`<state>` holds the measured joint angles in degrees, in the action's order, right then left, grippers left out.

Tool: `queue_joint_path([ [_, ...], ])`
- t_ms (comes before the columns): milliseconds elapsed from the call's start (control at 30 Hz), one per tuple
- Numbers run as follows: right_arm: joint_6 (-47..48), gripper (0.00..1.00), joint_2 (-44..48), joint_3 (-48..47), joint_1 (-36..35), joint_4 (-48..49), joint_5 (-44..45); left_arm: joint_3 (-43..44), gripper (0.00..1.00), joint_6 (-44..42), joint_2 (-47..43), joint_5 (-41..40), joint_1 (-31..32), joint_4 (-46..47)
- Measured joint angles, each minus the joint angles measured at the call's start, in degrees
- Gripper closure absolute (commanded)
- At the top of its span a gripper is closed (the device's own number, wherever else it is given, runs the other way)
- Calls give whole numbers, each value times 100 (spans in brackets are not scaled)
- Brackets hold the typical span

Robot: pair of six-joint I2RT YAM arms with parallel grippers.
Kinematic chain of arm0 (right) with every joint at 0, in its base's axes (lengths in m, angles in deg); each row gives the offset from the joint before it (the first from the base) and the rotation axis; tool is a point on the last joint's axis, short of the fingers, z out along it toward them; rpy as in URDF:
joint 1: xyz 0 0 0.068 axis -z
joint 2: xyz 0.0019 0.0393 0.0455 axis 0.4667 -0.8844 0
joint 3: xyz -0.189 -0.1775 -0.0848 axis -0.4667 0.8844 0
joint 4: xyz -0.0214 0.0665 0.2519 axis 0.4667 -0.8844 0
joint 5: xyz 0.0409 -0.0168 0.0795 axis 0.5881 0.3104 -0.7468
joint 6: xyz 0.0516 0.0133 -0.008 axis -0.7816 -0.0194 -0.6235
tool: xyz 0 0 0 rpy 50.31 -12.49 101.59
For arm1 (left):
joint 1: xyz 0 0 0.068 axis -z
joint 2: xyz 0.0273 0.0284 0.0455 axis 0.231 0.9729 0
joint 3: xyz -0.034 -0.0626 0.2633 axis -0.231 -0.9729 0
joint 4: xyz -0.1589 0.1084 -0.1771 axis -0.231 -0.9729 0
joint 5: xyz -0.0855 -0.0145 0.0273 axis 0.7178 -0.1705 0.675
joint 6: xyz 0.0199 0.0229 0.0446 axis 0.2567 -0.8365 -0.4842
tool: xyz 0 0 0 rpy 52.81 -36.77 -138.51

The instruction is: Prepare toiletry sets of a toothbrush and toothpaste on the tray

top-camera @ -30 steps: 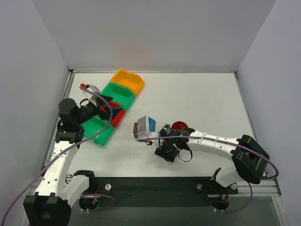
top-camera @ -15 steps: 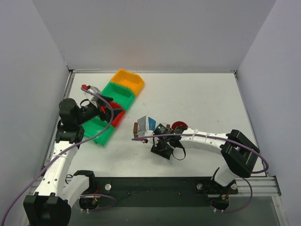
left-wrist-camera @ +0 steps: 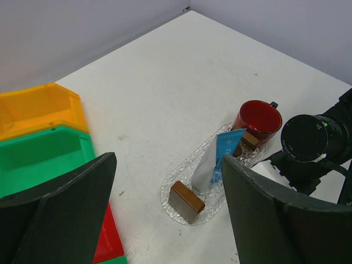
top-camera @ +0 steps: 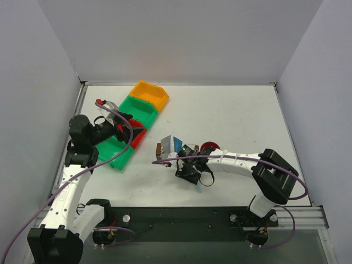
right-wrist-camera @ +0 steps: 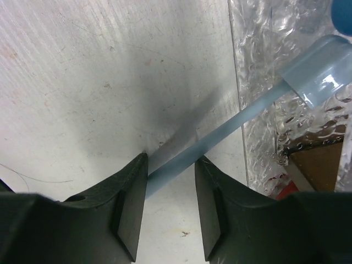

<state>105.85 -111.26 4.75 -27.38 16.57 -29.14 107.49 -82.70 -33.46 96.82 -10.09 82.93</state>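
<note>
beside the tray's rim: the right tool (right-wrist-camera: pixel 170 165) has its jaws narrowed onto the toothbrush (right-wrist-camera: pixel 236 129) handle. the handle crosses the gap at a slant and seems to touch both fingers.
toothbrush: its head end reaches over the rim of the clear tray (right-wrist-camera: pixel 258 66). the rest of the handle lies outside the tray and runs back between the jaws.
left tool (left-wrist-camera: pixel 168 165): jaws wide apart, holding nothing, hanging by the bins (top-camera: pixel 144 104), well apart from the tray.
tray contents: the silver tube (left-wrist-camera: pixel 202 176) and blue tube (left-wrist-camera: pixel 228 146) lean together along the middle. a brown block (left-wrist-camera: pixel 187 201) sits at one end. the cup (left-wrist-camera: pixel 259 118) stands at the far end, touching or just beside the rim.
step in hand: probably grasping the toothbrush from the table beside the tray.
how to do it well: close the jaws on the handle and lift, then carry the brush further in, so most of its length is over the tray. turn it to run along the tray's long side. lower it until it rests, and only then open the jaws.
watch: the slanted grip may let the handle swivel, so move slowly. keep the fingers off the rim, since the light tray could slide. steer the head clear of the tubes and the cup.
progress: the tubes are in the tray; the brush is not yet picked up.
</note>
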Motion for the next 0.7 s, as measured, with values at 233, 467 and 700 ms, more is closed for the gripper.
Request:
queue_joint_path([
  [233,-44,77,17,0,4,-83,140,0,12,-7,0,28,0,-48],
  [467,-66,91,216,92,4,-367,321,0,12,-9,-37,48,0,-92],
  [700,-81,100,813,85,4,-730,297,-2,12,0,-90,140,0,-94],
])
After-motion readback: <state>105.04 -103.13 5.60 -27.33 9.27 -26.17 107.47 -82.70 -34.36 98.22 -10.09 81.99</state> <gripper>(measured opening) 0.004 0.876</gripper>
